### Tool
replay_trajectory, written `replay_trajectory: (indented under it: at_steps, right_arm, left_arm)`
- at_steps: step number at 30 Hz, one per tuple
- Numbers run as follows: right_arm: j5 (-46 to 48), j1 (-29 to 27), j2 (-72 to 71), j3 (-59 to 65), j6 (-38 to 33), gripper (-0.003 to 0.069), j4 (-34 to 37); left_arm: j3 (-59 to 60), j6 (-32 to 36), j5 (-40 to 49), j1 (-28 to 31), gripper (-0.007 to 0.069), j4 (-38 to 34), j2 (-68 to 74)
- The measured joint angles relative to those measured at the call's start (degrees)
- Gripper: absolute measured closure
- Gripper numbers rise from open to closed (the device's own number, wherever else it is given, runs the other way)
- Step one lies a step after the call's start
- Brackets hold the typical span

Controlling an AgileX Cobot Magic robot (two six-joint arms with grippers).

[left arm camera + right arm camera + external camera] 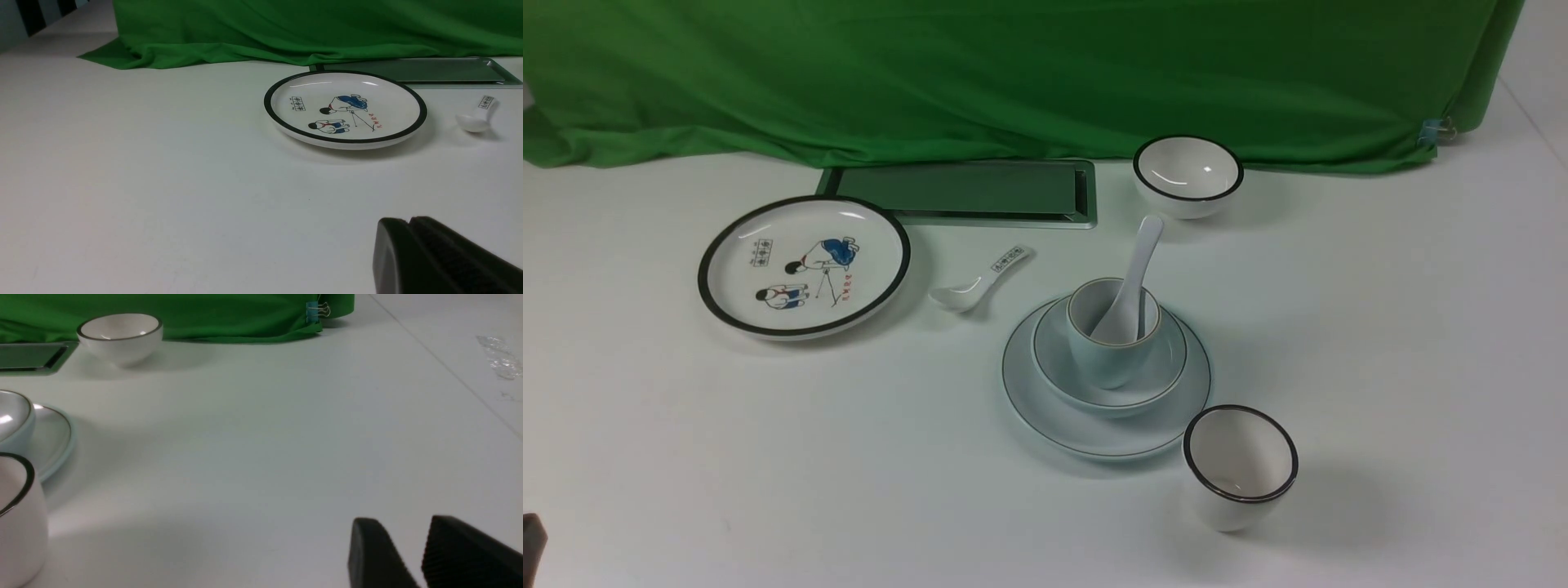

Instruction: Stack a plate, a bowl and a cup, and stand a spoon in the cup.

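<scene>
A glossy white ceramic soup spoon with an unmarked handle point(1139, 269) leans in a handleless pale blue cup with a white inside point(1111, 359), which sits in a wide, shallow pale blue-grey bowl point(1054, 367) on a plain pale blue-white round plate point(1045, 420), right of centre on the white table point(849, 457). The stack appears complete. The dark left gripper point(410, 220) has its tips together, gripping nothing; the dark right gripper point(408, 520) stands partly open and empty, its tips apart over bare tabletop. The spoon's handle rises well above the cup's rim, and an arm sweeping back across the stack could catch it, tipping the cup or flicking the spoon out. A white cup with a thick black rim point(1233, 510) stands close by the plate's near edge; knocked by the right arm, it could shove the plate and jolt everything above. Withdrawing both arms clear of the crockery would likely avoid either mishap.
</scene>
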Motion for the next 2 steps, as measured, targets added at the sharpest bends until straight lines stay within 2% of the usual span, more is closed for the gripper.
replay_trajectory:
  at_steps: [2]
  right_arm:
    - [0.0,0.0,0.0,0.0,0.0,0.0421,0.0]
  left_arm:
    - [0.0,0.0,0.0,0.0,0.0653,0.0,0.0]
